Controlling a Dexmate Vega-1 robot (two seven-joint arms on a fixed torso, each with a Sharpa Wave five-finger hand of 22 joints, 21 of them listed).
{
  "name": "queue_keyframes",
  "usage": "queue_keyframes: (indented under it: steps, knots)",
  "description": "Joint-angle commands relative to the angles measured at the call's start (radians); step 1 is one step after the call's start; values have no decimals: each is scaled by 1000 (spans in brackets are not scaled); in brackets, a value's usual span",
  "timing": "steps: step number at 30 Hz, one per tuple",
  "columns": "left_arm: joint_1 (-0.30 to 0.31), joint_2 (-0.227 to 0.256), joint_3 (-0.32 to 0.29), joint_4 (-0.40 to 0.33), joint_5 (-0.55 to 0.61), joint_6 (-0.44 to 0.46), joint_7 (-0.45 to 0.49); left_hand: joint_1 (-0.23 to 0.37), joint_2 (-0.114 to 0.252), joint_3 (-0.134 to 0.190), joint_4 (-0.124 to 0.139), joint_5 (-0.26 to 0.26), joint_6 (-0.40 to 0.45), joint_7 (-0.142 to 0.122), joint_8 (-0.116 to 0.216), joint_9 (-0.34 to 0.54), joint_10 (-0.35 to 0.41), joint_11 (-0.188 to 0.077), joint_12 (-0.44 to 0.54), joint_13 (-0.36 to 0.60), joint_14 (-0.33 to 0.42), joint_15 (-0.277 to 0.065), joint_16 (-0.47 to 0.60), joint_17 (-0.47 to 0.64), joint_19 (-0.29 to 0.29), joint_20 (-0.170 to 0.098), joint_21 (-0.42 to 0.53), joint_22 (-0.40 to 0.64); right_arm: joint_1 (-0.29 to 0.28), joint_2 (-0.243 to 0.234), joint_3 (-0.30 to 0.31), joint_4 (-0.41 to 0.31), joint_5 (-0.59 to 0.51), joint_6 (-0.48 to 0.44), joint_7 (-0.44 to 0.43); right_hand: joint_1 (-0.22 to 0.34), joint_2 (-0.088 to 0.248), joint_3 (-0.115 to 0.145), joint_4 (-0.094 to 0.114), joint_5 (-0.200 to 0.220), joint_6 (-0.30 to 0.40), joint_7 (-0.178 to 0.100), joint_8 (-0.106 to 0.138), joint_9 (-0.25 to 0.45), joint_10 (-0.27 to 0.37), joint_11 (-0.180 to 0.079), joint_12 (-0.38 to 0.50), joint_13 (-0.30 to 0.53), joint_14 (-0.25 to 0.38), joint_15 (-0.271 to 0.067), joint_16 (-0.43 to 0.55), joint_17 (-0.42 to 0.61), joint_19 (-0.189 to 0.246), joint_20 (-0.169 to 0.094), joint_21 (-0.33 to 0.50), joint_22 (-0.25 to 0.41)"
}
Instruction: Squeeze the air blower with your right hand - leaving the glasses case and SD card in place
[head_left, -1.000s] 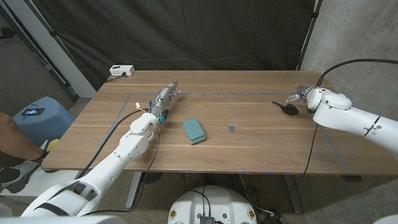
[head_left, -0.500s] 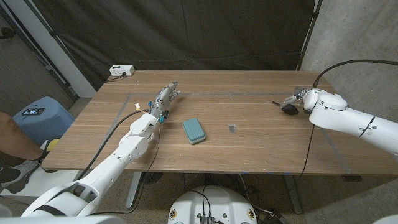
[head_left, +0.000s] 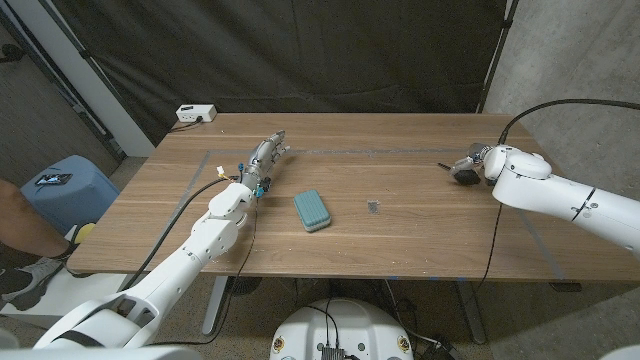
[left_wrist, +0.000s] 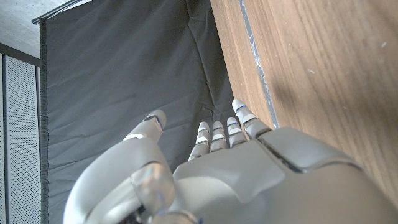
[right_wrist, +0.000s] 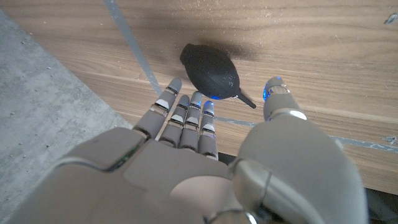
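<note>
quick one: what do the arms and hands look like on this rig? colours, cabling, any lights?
Both arms have glossy white rounded shells, each trailed by a black cable. The left hand and right hand are silver-grey metal, with segmented grey-and-white fingers. Small blue lights glow at the right hand's fingertips in the right wrist view. No lettering is readable.

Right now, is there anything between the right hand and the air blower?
Nothing visible. The right hand is open just short of the air blower, fingers almost at it. The glasses case and SD card lie far off.
</note>
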Motion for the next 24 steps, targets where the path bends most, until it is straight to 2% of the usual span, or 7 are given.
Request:
queue_keyframes:
  steps: [1,15,24]
  knots:
    - [5,7,-2,-14,1,9,5,14,-3,-3,-3,6,11,-2,2,4,5,5,3,5,5,9,7,4,5,-1,-7,4,12,4,-17,28,-19,24,23,10,0,-2,1,8,7,-1,4,3,9,-1,7,5,5,-2,8,2,-2,4,-4,6]
    - [6,7,1,-18,-2,15,1,15,-3,-3,-3,6,13,-4,3,4,4,5,2,5,5,10,7,4,8,-1,-11,4,0,-10,-11,35,-33,38,45,9,1,-5,3,9,10,-5,4,3,10,-3,8,9,4,-5,9,4,-1,3,-6,6]
    - [-14,0,9,1,0,17,-17,16,-3,-3,-2,6,15,-4,4,5,5,5,2,5,6,10,7,4,10,-1,-14,5,-10,-11,-2,49,-38,41,44,10,5,-7,4,10,16,-9,5,4,19,-4,13,13,11,-8,12,6,2,2,-6,6]
